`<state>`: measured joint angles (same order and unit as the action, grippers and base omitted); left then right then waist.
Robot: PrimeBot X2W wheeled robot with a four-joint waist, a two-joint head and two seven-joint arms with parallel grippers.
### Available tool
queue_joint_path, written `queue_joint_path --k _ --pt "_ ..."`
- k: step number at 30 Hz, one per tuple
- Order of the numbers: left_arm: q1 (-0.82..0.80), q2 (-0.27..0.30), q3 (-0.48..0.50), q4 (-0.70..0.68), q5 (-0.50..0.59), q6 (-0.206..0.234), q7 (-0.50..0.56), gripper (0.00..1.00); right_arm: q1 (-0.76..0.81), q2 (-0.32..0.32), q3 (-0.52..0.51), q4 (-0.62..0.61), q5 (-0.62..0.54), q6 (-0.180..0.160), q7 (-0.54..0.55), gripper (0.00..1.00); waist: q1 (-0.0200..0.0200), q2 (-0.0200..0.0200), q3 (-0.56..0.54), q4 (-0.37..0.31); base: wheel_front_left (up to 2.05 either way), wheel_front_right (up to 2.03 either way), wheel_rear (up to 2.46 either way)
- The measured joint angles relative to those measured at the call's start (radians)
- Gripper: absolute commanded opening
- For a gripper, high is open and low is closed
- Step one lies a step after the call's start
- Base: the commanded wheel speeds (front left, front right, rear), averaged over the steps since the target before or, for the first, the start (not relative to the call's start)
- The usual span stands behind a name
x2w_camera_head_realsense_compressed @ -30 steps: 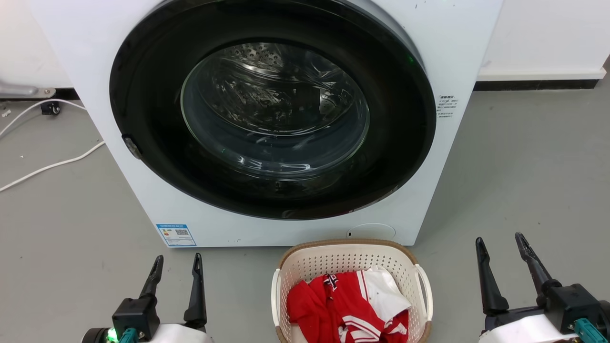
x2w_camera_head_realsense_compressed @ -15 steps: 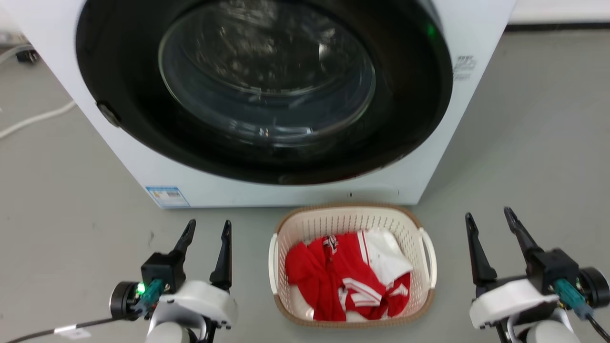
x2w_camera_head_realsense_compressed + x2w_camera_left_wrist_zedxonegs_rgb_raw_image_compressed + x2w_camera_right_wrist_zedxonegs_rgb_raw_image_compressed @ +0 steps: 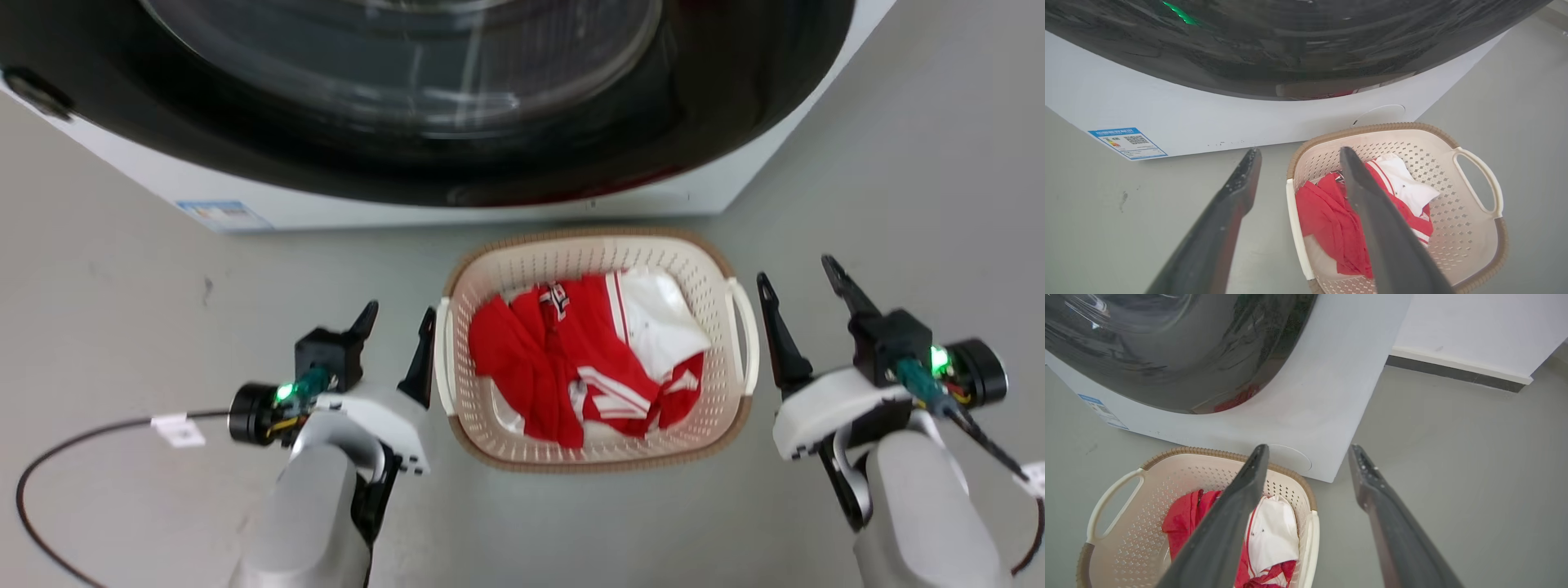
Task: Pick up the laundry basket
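The laundry basket stands on the grey floor just in front of the washer, between the two arms. It holds a loose heap of red and white clothes that stays below the brown rim.

The left gripper hangs just beside the basket's left handle. Its jaws are spread and hold nothing. Whether its inner finger touches the handle cannot be told. The right gripper is near the right handle, a little apart from it, and its jaws are also spread and hold nothing.

The basket looks like thin moulded plastic with walls full of holes, so it is probably light and somewhat springy rather than rigid. A few soft garments should add little weight, and they may slump toward whichever side drops. The walls would likely bow if squeezed from outside, and they slope, so they give a poor hold. The white loops look smooth and may slide between dark fingers unless these close firmly.

The best places to take hold seem to be the two side loops, each near its middle, with one finger through the opening and the other outside. In the left wrist view the far loop shows a clear opening wide enough for a finger. A grip on both sides should keep the basket level. A lift from one handle alone would probably tilt it and spill the clothes toward the low side.
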<state>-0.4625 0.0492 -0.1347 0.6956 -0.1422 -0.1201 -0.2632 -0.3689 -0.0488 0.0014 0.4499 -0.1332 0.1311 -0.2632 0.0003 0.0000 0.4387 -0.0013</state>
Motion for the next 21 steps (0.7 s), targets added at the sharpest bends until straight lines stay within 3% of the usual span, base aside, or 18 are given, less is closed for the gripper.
queue_joint_path --k 9,21 --pt "-0.169 0.002 -0.034 0.203 0.007 -0.008 0.0 1.0 -0.16 0.0 -0.007 0.158 -0.069 0.0 0.0 1.0 0.0 0.0 0.169 -0.013 0.0 0.0 0.0" --pt "-0.319 0.007 -0.063 0.331 -0.004 -0.009 0.0 1.0 -0.314 -0.007 -0.016 0.337 -0.12 0.0 0.0 1.0 0.0 0.0 0.319 -0.021 0.0 0.0 0.0"
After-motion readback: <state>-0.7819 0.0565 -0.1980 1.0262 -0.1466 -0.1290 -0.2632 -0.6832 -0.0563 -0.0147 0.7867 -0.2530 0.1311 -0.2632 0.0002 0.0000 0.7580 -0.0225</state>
